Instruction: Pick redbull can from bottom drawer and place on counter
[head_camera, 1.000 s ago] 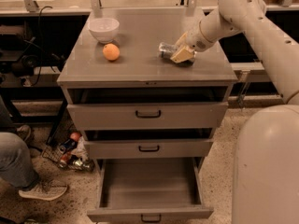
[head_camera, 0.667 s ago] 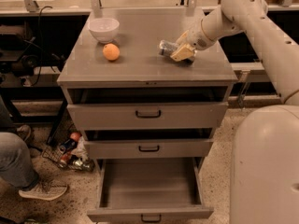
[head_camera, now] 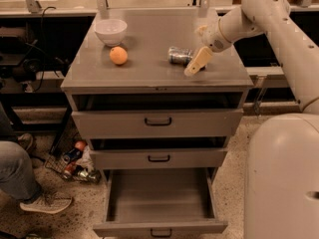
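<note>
Arm (head_camera: 259, 15) bent in from right over counter (head_camera: 149, 39), gripper (head_camera: 197, 58) held low beside can (head_camera: 178, 56) laid sideways, gripper open, drawer (head_camera: 159, 227) drawn open.

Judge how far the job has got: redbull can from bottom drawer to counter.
Done: the redbull can lies on its side on the counter; the bottom drawer stands open, no can inside. In hand: the gripper sits right beside the can. Left: probably just backing the arm away.

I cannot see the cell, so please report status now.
Gripper open above counter, right side, at redbull can. Can lying on its side on counter; bottom drawer open. Orange, bowl apart at left; nothing blocking.
</note>
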Robot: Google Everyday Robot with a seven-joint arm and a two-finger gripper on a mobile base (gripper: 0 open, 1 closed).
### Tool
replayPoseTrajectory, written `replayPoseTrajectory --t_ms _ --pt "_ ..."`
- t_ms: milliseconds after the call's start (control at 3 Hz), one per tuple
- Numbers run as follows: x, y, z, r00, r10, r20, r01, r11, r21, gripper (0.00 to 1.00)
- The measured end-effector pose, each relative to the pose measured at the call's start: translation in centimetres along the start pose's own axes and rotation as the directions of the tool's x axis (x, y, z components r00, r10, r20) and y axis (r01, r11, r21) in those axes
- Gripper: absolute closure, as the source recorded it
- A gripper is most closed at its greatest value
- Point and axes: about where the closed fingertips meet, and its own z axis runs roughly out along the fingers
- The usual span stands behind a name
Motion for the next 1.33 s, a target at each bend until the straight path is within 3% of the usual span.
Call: replayPoseTrajectory --t_ms 333,667,1000,1333 --pt "0.1 0.0 0.0 1.000 0.003 0.003 -0.003 1.0000 -0.001 0.00" --pt "0.9 -0.4 -1.6 0.999 0.025 0.030 -0.026 0.9993 0.028 0.00" --pt "3.0 -1.4 -5.5 0.995 0.072 0.062 -0.078 0.9913 0.106 0.00" --pt "7.3 -2.3 -11.9 0.979 0.155 0.130 -0.182 0.9534 0.240 0.00"
